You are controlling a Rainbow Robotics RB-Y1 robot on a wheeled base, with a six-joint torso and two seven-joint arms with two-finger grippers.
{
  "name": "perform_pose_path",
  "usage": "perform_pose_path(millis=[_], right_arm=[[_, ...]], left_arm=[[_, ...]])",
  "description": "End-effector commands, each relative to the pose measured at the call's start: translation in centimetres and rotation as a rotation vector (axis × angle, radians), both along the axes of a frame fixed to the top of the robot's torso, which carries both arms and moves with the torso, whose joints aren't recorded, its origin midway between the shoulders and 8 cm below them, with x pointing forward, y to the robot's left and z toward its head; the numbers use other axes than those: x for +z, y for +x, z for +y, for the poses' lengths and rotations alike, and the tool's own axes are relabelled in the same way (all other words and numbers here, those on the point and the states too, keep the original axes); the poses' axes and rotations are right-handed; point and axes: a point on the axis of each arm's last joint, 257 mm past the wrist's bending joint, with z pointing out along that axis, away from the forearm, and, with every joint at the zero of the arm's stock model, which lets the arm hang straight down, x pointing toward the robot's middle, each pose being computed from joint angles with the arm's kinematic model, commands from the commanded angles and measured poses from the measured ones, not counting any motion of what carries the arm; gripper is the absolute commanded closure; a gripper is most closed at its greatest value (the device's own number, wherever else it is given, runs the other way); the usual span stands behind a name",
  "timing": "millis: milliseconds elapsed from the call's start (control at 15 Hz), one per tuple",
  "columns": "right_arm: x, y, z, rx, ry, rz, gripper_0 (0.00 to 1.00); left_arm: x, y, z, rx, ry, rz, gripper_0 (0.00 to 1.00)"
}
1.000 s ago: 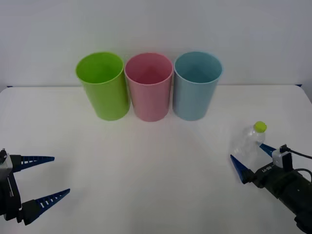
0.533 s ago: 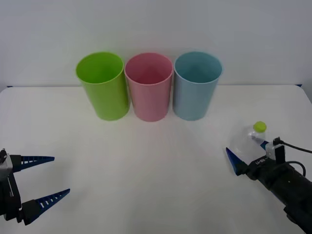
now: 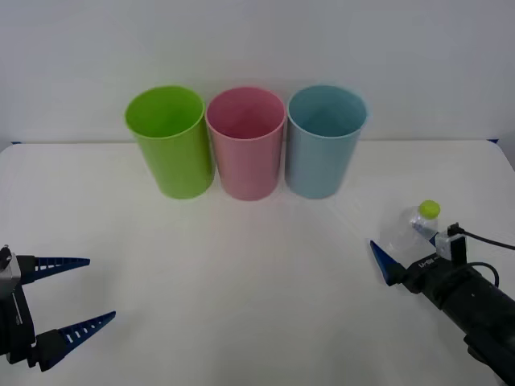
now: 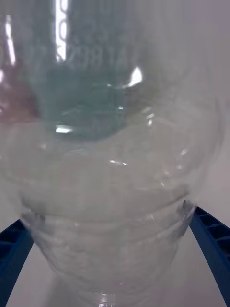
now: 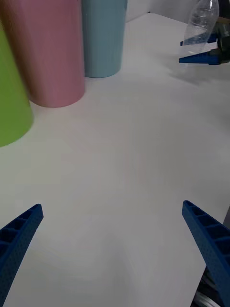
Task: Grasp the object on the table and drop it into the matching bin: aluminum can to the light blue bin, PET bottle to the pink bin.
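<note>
**Thin bottle may tip or slip as the fingers close**

Front view: the bottle stands near the table's right edge, between the right gripper's spread, unclosed fingers. The pink bin waits mid-row at the back edge. The left gripper idles wide open and empty at the front left corner.

Right wrist view: clear crinkled ribs bulge between the ribbed blue fingers; an uneven squeeze could buckle them.

Left wrist view: smooth tapered bins.
</note>
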Motion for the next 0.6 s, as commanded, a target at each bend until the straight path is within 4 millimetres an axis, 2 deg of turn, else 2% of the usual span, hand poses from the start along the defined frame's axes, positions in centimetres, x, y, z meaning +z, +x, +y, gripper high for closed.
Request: perform_pose_path(millis=[67,133,600], right_arm=[[0.13,0.07,0.08,0.0,0.006,-0.002,0.82],[0.31,0.09,0.11,0.0,0.014,-0.006,1.0],[0.54,0.06,0.31,0.008,0.008,-0.019,1.0]], left_arm=[[0.0,0.0,0.0,0.0,0.0,0.0,0.0],[0.0,0.0,0.0,0.0,0.0,0.0,0.0],[0.0,0.0,0.0,0.0,0.0,0.0,0.0]])
